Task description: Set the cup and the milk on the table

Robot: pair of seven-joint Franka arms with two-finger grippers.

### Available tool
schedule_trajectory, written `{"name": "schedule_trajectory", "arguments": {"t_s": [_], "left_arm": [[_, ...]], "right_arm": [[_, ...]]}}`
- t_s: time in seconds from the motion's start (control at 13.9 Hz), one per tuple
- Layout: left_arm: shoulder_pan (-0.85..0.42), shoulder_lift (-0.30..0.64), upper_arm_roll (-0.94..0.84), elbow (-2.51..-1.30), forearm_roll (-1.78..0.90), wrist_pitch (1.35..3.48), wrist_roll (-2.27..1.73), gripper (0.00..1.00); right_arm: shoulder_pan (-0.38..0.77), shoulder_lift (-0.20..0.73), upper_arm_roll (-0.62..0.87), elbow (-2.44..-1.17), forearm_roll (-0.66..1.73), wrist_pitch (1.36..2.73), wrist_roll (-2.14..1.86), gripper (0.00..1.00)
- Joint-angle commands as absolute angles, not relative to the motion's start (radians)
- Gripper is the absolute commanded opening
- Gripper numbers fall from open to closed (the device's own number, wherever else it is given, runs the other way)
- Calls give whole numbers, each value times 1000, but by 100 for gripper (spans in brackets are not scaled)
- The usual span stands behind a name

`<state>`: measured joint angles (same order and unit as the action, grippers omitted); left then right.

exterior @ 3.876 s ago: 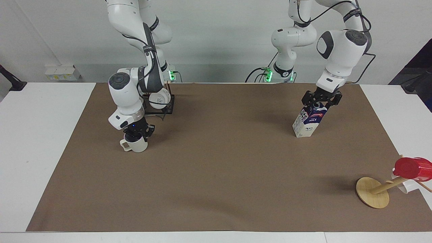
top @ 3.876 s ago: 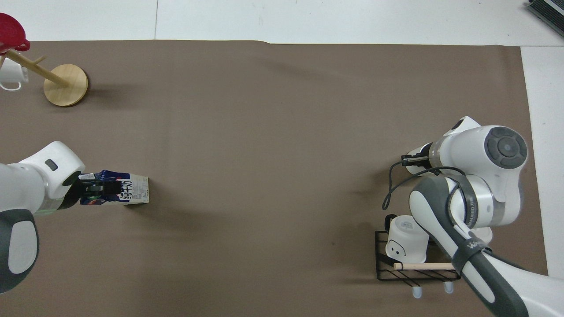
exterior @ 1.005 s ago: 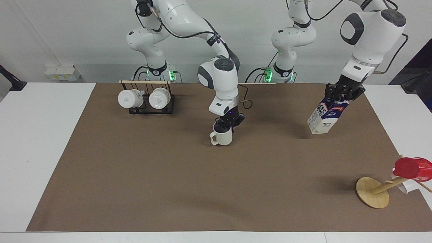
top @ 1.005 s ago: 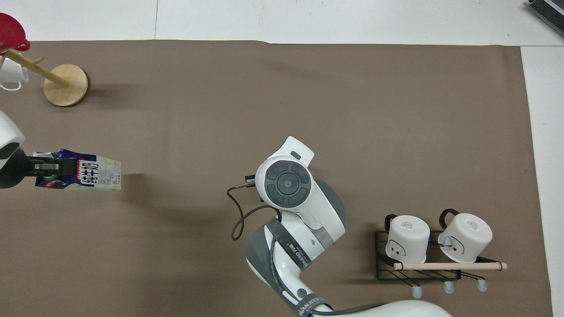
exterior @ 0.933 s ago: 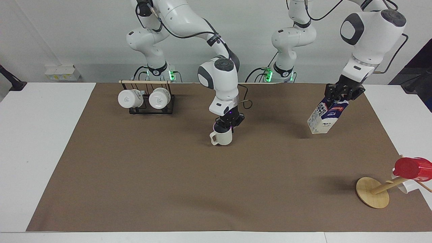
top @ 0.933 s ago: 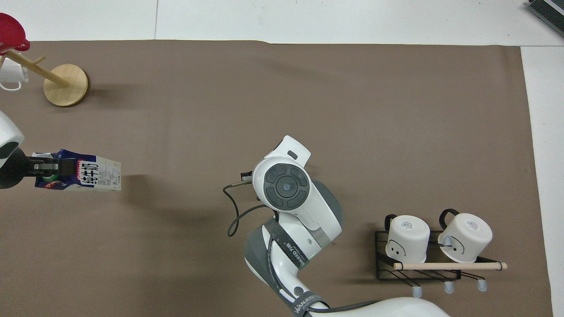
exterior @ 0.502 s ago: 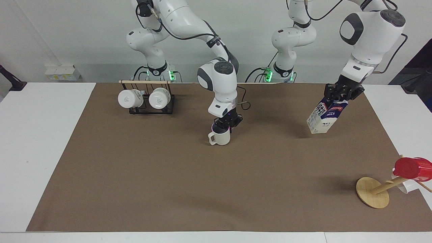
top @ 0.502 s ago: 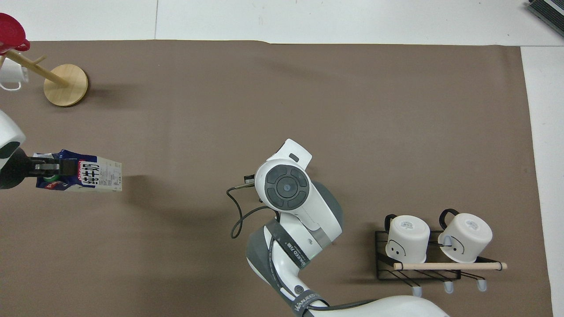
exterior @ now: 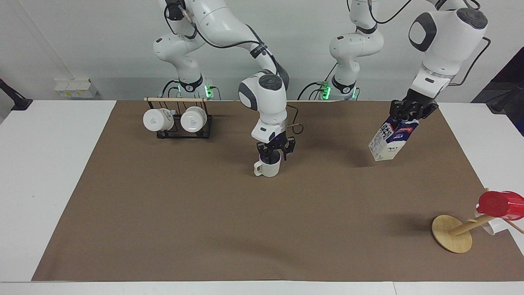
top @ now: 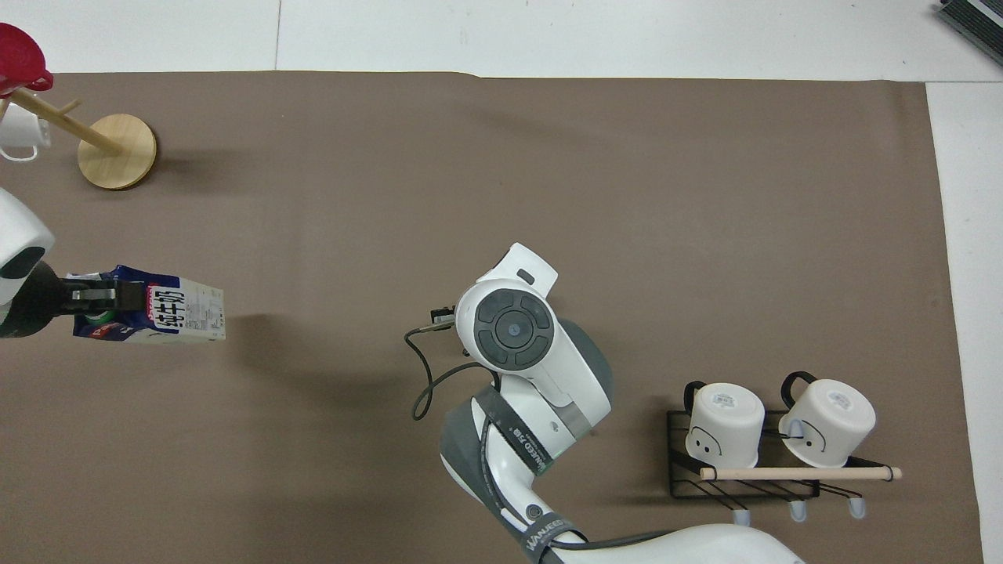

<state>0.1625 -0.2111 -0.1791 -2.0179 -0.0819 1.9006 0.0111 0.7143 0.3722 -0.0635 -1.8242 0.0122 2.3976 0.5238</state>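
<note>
Here, cup (exterior: pixel 267 168) upright on mat (exterior: pixel 229 221), right tool (exterior: pixel 275 150) spread above it, left tool (exterior: pixel 410 113) pinching tilted milk (exterior: pixel 389 141).

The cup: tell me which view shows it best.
The facing view: the cup stands upright on the mat, handle visible, under the right gripper, whose fingers are spread. In the overhead view the right arm hides the cup completely.

The right gripper (exterior: pixel 275 155) pointed straight down at mid-tabletop (exterior: pixel 57 135), fingers spread apart, its arm bent over from the base. The left gripper (exterior: pixel 409 112) hung raised over the left arm's end, fingers clamped, wrist angled downward.
</note>
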Motion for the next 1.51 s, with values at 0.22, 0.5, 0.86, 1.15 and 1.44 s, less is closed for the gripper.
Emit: {"name": "schedule_trajectory", "arguments": {"t_s": [0.22,0.5,0.86,1.15,1.44], "left_arm": [[114,-239,-204,-2008,-89,1821,-126,51],[-9,-252,-206,-2010,-86,1824,-282,51],[-173,-247,-218,-2023,-84,1877,-472,51],[-270,-224,-222,-2046,-34,1949,-616,51],[-346,-158,-224,-2052,17,2028,-708,51]], "right_arm": [[667,223,-67,-1799,23,2228,519,100],[592,118,-72,-1799,21,2106,508,100],[482,17,-72,-1805,9,1936,392,100],[355,-55,-72,-1807,9,1800,275,100],[229,-103,-72,-1806,9,1743,184,100]]}}
